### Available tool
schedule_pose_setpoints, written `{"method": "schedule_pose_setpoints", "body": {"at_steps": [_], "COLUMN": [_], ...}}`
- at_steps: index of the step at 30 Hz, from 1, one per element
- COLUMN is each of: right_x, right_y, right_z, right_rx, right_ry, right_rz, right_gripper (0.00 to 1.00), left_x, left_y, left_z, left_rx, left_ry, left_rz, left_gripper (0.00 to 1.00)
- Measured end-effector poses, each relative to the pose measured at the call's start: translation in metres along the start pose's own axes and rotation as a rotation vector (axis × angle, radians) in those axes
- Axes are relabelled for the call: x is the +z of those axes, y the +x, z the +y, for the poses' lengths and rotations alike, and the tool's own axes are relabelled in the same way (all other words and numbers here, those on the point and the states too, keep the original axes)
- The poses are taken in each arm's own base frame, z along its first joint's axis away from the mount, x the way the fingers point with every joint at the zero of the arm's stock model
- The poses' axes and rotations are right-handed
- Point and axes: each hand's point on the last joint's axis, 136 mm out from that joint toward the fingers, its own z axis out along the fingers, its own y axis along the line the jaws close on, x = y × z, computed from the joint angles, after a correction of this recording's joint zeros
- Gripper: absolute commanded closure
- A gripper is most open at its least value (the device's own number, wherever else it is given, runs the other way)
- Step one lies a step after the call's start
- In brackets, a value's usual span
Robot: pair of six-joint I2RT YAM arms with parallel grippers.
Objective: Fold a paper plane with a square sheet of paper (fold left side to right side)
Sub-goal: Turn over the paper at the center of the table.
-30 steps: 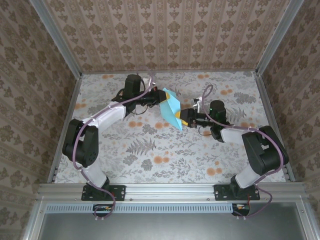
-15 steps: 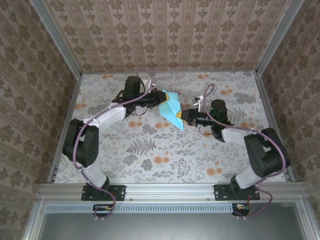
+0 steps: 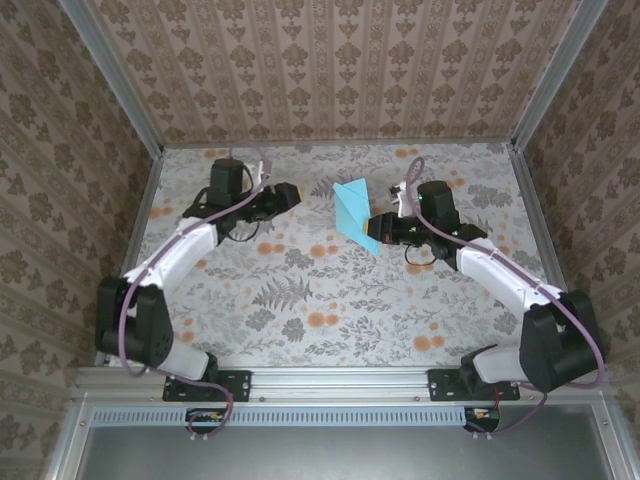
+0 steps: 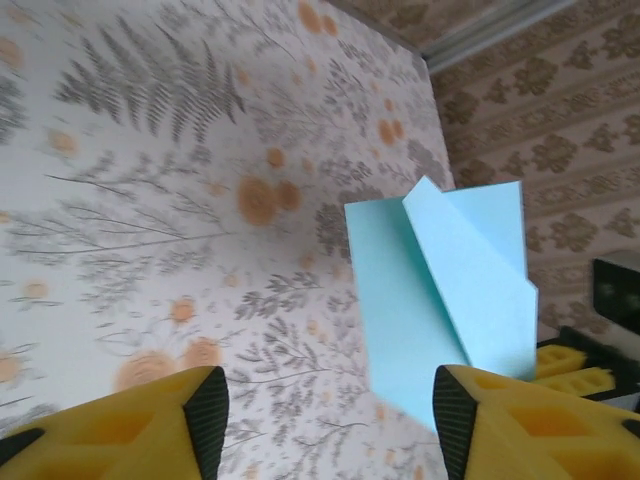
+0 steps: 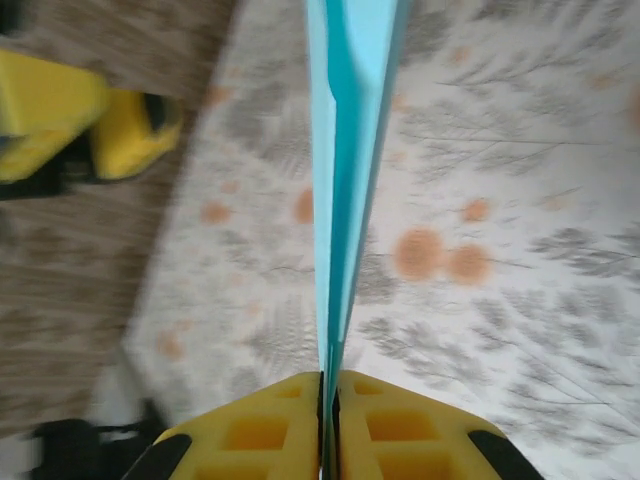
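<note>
The blue paper (image 3: pixel 350 207) is up off the flat, held on edge toward the back middle of the flowered table (image 3: pixel 300 300), between the two arms. The right gripper (image 3: pixel 376 229) has it by the lower corner nearest that arm. From the right wrist camera the jaws are pressed tight together on the sheet, with the paper (image 5: pixel 345 150) rising straight out of them as a thin edge-on strip of two or three layers lying close. I cannot tell whether its lowest tip touches the table.

The left gripper (image 3: pixel 286 192) sits well to the left of the paper, apart from it, pointing towards it. From its own camera the jaws stand wide open, one yellow fingertip (image 4: pixel 195 415) at each bottom corner of the view. Beyond them the paper (image 4: pixel 440 290) faces that camera, already folded: a flat panel with a pointed flap laid over it along a straight slanting crease. The yellow of the right gripper (image 4: pixel 575 365) shows at its lower right edge.
</note>
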Motion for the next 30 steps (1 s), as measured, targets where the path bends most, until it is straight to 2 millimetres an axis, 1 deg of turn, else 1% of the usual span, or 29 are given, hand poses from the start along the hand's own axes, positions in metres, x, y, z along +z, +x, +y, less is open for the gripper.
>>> {"method": "schedule_pose_setpoints", "body": {"at_steps": [5, 8, 12, 16, 19, 23, 26, 30], "right_x": [-0.008, -0.007, 0.006, 0.028, 0.043, 0.061, 0.072, 0.081], "right_y": [0.005, 0.007, 0.017, 0.035, 0.050, 0.067, 0.078, 0.095], "right_z": [-0.002, -0.009, -0.027, -0.044, -0.052, -0.058, -0.060, -0.064], "right_rx": [-0.243, -0.391, -0.592, -0.801, -0.918, -1.027, -1.073, -1.097], "right_ry": [0.377, 0.586, 0.840, 1.039, 1.115, 1.162, 1.170, 1.153], "right_rz": [0.068, 0.134, 0.269, 0.427, 0.527, 0.630, 0.684, 0.756], "right_gripper": [0.88, 0.88, 0.87, 0.87, 0.87, 0.87, 0.86, 0.84], "left_x": [-0.037, -0.055, -0.076, -0.088, -0.091, -0.092, -0.093, -0.093], "left_y": [0.005, 0.009, 0.011, 0.009, 0.007, 0.006, 0.005, 0.005], "left_z": [0.003, 0.015, 0.033, 0.042, 0.045, 0.046, 0.048, 0.049], "left_rx": [0.064, 0.067, 0.049, 0.038, 0.039, 0.040, 0.037, 0.034], "left_ry": [-0.093, -0.167, -0.256, -0.306, -0.321, -0.329, -0.333, -0.335], "left_rz": [-0.098, -0.150, -0.211, -0.246, -0.257, -0.261, -0.266, -0.263], "left_gripper": [0.35, 0.33, 0.32, 0.32, 0.32, 0.32, 0.31, 0.32]}}
